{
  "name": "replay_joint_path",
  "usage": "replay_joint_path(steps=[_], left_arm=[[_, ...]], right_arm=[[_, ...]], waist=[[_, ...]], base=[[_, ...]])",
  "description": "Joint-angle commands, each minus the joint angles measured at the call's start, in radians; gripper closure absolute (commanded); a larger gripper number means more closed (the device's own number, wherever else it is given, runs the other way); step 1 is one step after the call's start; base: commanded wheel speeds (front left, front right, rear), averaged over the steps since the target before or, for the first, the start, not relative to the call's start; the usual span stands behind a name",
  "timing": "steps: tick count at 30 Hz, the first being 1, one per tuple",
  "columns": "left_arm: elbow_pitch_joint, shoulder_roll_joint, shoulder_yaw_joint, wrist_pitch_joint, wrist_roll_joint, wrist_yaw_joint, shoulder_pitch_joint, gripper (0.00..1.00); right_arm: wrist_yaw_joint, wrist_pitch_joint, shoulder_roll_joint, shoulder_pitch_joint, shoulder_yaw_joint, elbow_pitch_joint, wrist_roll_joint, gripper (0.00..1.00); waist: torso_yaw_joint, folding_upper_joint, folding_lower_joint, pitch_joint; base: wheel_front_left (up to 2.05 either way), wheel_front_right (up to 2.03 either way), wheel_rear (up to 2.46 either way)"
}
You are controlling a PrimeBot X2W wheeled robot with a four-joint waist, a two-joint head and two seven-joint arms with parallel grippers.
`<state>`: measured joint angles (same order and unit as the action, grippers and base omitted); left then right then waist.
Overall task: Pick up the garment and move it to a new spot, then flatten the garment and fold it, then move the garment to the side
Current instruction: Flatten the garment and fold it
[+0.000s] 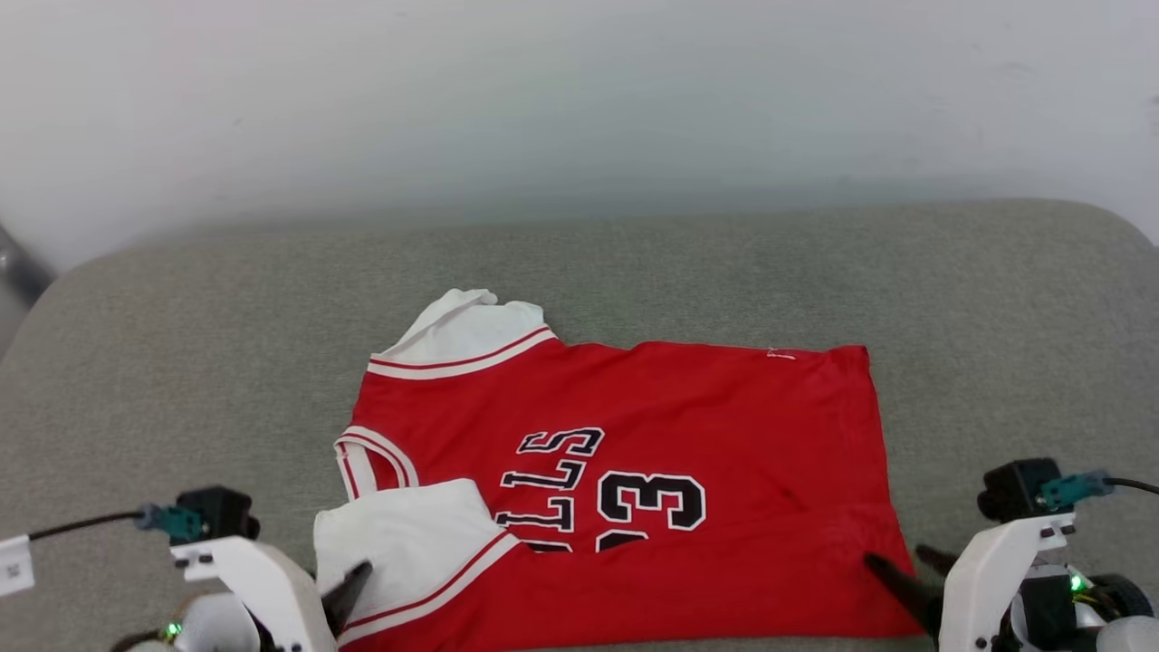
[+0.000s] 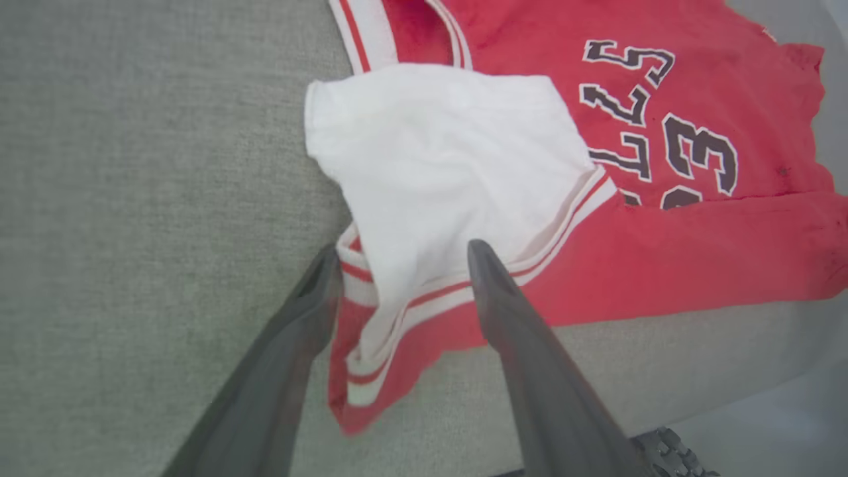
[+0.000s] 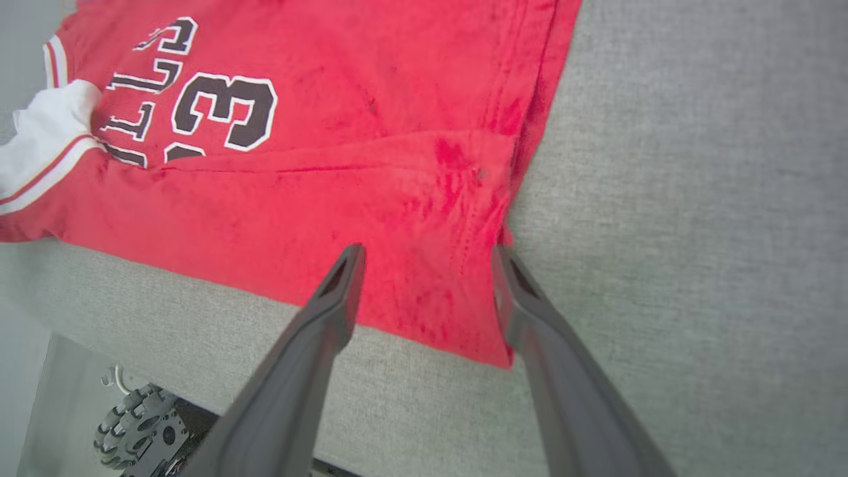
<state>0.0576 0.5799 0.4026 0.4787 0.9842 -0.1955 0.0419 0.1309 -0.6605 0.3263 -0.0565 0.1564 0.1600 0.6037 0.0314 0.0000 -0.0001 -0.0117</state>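
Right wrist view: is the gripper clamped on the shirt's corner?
No: the right gripper is open, its two fingers spread wide apart over the corner of the garment, pinching no fabric.

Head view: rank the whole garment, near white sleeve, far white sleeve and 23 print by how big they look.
1. garment, largest by far.
2. near white sleeve.
3. far white sleeve; it lies farther from the camera, so 2 versus 3 is unsure.
4. 23 print, smallest, partly covered.

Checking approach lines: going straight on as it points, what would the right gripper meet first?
Probably the garment: its red hem corner lies just ahead of the right gripper; depth is unclear.
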Motion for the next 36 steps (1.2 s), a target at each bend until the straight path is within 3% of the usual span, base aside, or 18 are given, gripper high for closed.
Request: replay_joint_path(steps=[1,9,18,25,29,36], left_arm=[[0.009,-0.005,-0.014,-0.026,-0.011,0.010,0.038,0.00],[0.042,0.008,-0.039,-0.138,-0.133,-0.008,0.215,0.00],[0.137,0.033,-0.059,-0.131,-0.194,0.007,0.489,0.00],[0.207,0.100,-0.034,0.035,-0.203,0.049,0.707,0.00],[0.243,0.149,-0.009,0.199,-0.183,0.077,0.795,0.00],[0.260,0.213,0.029,0.464,-0.140,0.083,0.855,0.00]], right_arm=[[0.000,0.056,-0.003,-0.001,-0.005,-0.011,-0.013,0.00],[0.000,0.386,-0.038,-0.047,-0.049,-0.082,-0.117,0.00],[0.000,0.568,-0.079,-0.168,-0.032,-0.143,-0.184,0.00],[0.000,0.626,-0.107,-0.256,-0.027,-0.176,-0.186,0.00],[0.000,0.636,-0.120,-0.275,-0.022,-0.162,-0.178,0.00],[0.000,0.646,-0.137,-0.283,-0.004,-0.131,-0.161,0.00]], waist=[[0.014,0.0000,0.0001,-0.009],[0.065,0.0000,0.0001,-0.050],[0.167,0.0000,0.0001,-0.242],[0.249,0.0000,0.0001,-0.390],[0.287,0.0000,0.0001,-0.436],[0.332,0.0000,0.0001,-0.479]], base=[[0.00,0.00,0.00],[0.00,0.00,0.00],[0.00,0.00,0.00],[0.00,0.00,0.00],[0.00,0.00,0.00],[0.00,0.00,0.00]])
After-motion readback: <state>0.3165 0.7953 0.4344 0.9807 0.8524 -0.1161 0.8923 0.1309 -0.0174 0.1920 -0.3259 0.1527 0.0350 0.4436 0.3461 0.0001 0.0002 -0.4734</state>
